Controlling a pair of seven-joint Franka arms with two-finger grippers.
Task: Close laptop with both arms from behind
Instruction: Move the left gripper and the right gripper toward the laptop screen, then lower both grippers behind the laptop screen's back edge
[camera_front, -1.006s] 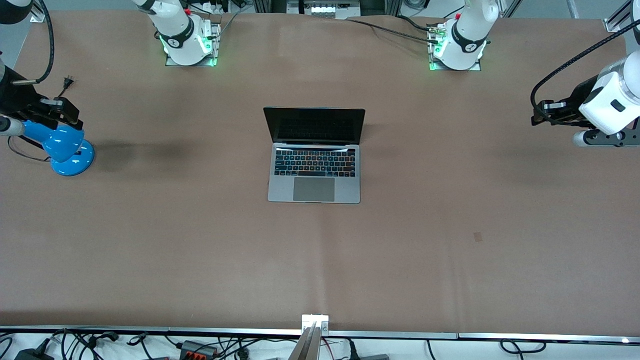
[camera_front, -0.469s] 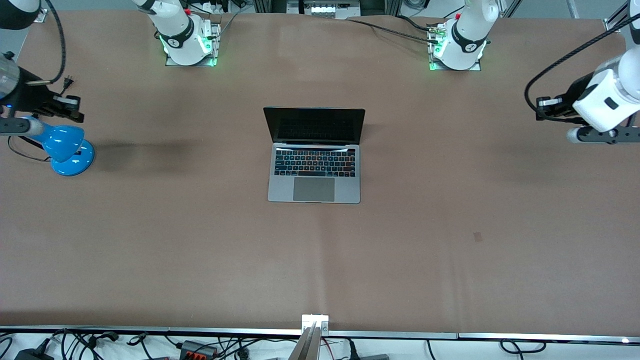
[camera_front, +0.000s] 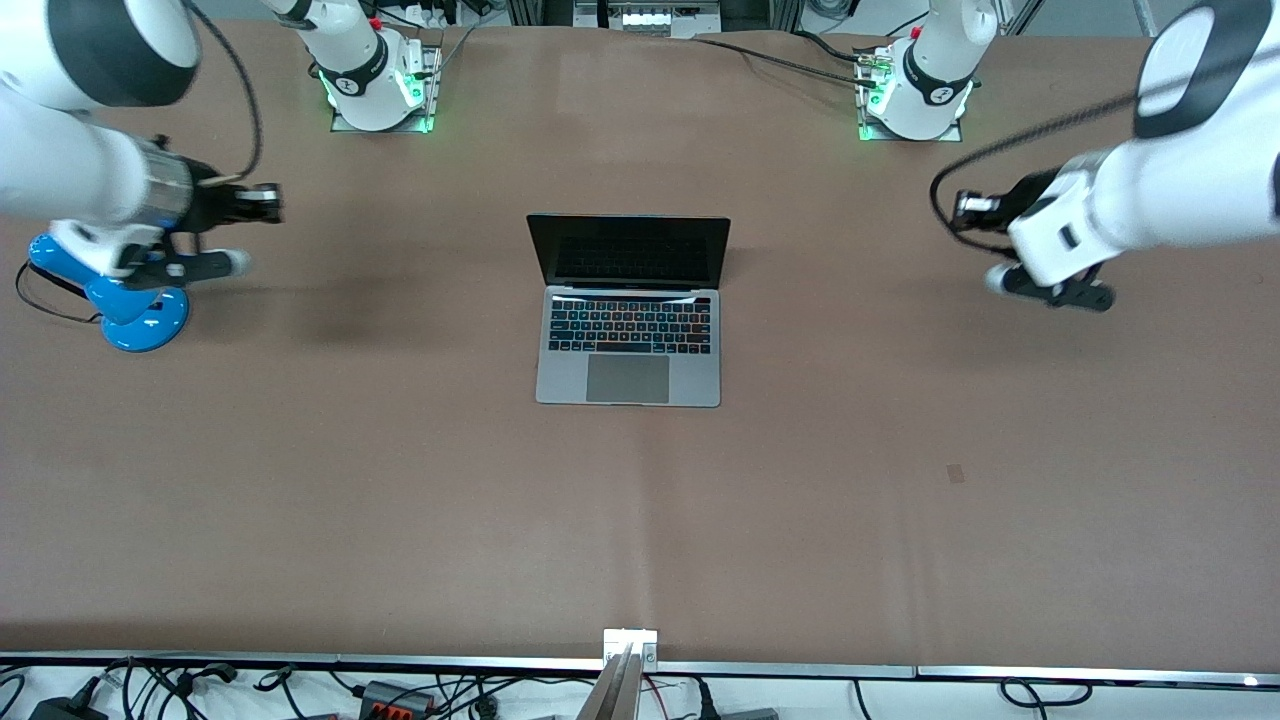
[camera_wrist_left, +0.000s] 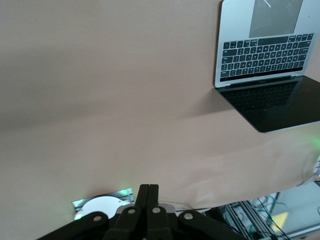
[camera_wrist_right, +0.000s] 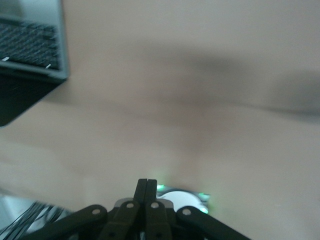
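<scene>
The silver-grey laptop (camera_front: 628, 310) stands open in the middle of the table, with its black screen upright and its keyboard lit. It also shows in the left wrist view (camera_wrist_left: 267, 55) and in the right wrist view (camera_wrist_right: 30, 50). My left gripper (camera_front: 964, 208) is shut and empty, up over bare table toward the left arm's end, well apart from the laptop; its fingers (camera_wrist_left: 148, 192) are pressed together. My right gripper (camera_front: 272, 203) is shut and empty over bare table toward the right arm's end; its fingers (camera_wrist_right: 146, 187) are together too.
A blue desk lamp (camera_front: 130, 305) stands at the right arm's end of the table, under the right forearm. The arm bases (camera_front: 375, 90) (camera_front: 915, 100) are bolted along the table's edge farthest from the front camera. Cables lie past the table's near edge.
Both arms have swung inward from the table's ends toward the laptop. The right gripper has moved off the lamp. The laptop has not moved.
</scene>
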